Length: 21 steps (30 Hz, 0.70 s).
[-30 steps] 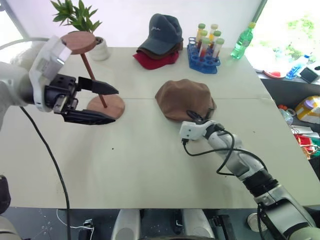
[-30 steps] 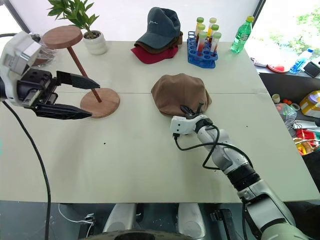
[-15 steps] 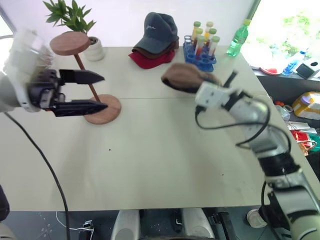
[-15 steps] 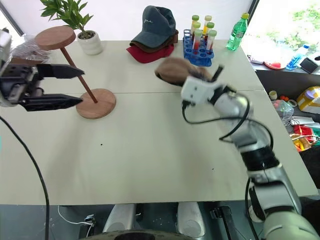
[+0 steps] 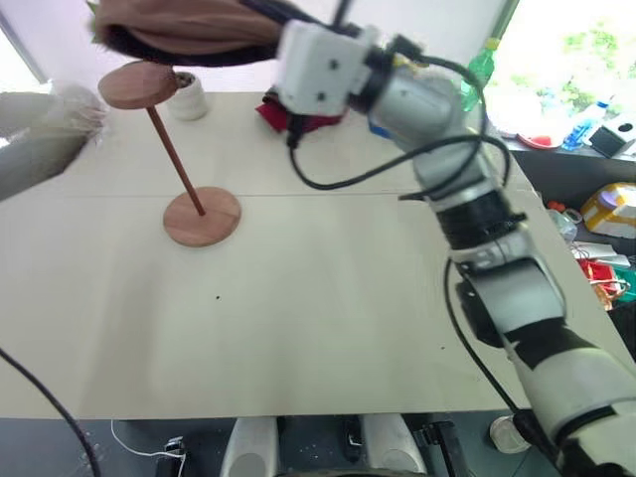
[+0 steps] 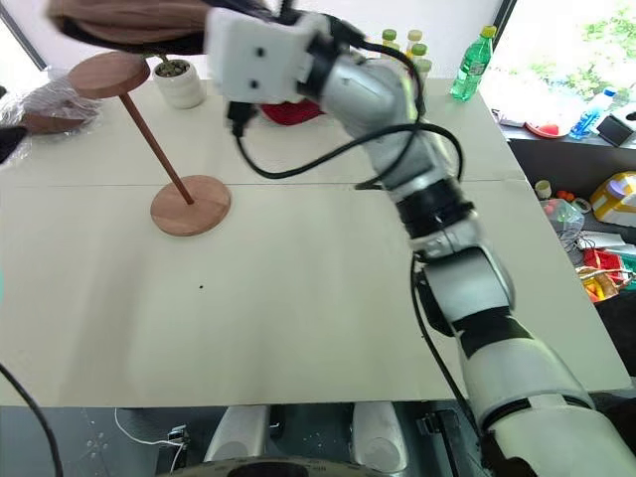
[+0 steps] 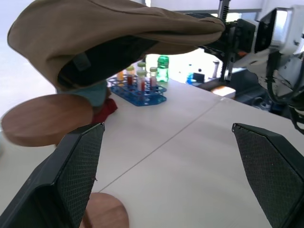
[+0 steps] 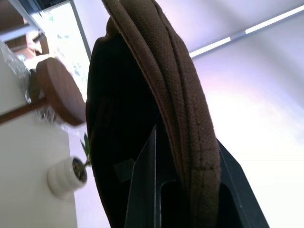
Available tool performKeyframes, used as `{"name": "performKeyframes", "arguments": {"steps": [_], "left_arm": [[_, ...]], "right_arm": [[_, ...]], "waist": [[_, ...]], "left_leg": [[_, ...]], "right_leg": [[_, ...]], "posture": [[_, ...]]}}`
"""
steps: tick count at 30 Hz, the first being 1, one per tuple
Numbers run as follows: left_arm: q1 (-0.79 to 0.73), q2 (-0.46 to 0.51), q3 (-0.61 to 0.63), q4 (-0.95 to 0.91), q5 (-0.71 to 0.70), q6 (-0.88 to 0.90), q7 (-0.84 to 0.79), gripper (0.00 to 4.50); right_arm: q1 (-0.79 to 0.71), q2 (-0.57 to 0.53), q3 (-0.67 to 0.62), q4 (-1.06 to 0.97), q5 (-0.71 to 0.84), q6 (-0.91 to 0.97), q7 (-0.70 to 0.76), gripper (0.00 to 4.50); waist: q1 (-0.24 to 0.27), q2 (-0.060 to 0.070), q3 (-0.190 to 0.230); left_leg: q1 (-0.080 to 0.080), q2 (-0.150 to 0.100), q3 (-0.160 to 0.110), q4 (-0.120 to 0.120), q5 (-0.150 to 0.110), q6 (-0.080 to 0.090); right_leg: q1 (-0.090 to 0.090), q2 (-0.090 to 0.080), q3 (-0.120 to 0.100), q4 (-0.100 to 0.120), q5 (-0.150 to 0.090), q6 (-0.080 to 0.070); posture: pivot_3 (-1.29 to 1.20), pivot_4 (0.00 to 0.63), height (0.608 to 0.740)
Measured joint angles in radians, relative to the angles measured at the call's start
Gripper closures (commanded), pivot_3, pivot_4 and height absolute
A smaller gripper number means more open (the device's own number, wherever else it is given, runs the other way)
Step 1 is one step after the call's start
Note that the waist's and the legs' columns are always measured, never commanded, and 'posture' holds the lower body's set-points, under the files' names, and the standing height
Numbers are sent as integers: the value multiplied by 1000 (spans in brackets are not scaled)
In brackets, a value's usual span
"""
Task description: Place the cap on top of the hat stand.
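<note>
The brown cap [image 5: 179, 25] hangs high in the air, held by its edge in my right gripper [image 8: 185, 137], which is shut on it. It hovers just above the hat stand's top disc [image 5: 139, 84] without touching it, underside facing down. The hat stand's thin slanted rod [image 5: 174, 149] runs down to the round base [image 5: 202, 216] on the table. My left gripper [image 7: 167, 126] is open and holds nothing. It sits beside the stand on its left and faces the cap [image 7: 109, 38] and the top disc [image 7: 42, 118].
A potted plant [image 6: 179, 84] stands behind the stand. A red cap [image 5: 283, 114] lies at the back, partly behind my right arm. Beyond it are a blue tube rack [image 7: 140, 88] and a green bottle [image 6: 472, 65]. Clutter lies off the table's right edge [image 6: 616, 199].
My right gripper has lifted the cap off the table and swung it up and left to above the stand's top disc. My left gripper, still open, drew back to the left.
</note>
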Motion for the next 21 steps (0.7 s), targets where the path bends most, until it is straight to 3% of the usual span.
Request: {"name": "performKeyframes", "arguments": {"steps": [7, 21], "left_arm": [[96, 14, 116, -39, -23, 46, 28, 0], [120, 29, 96, -23, -18, 9, 25, 0]], "right_arm": [[-168, 83, 96, 200, -147, 95, -32, 4449], [-184, 216, 151, 230, -158, 206, 64, 4449]], "waist": [[-2, -2, -1], [-24, -2, -1]], "left_leg": [[0, 0, 1, -1, 0, -1], [-1, 1, 3, -3, 0, -1]], "right_leg": [[-4, -1, 1, 0, 0, -2], [-5, 0, 2, 1, 1, -3]], "posture": [[0, 150, 728], [0, 150, 728]]}}
